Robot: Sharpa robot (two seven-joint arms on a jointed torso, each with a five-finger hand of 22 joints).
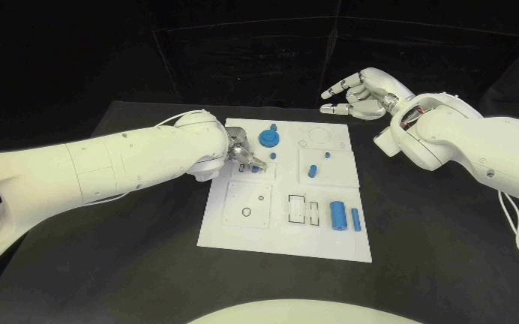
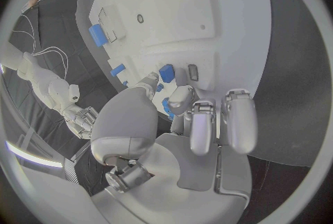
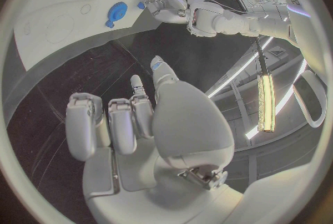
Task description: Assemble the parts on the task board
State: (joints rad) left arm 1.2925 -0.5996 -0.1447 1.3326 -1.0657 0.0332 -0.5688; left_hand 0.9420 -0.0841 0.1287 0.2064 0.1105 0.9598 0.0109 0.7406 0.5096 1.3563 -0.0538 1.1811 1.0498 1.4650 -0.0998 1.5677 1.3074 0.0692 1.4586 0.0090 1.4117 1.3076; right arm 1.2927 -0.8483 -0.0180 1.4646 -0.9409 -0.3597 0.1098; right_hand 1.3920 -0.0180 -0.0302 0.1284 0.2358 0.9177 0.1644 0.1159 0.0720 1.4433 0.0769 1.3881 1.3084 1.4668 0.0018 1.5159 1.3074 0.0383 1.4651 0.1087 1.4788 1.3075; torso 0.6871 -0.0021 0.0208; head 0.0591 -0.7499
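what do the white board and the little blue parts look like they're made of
The board: probably matte white plastic, judging by its flat, even surface with crisp recessed outlines and no glare; painted metal is possible.
The blue parts, such as the cylinder and the round gear-like piece: likely moulded or printed plastic, uniformly coloured with a dull sheen.

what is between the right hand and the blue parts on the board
Nothing visible. The right hand hovers past the far edge of the task board, holding nothing, with a strip of black table and bare white board between it and the nearest blue part. The left hand works at the board's opposite side.
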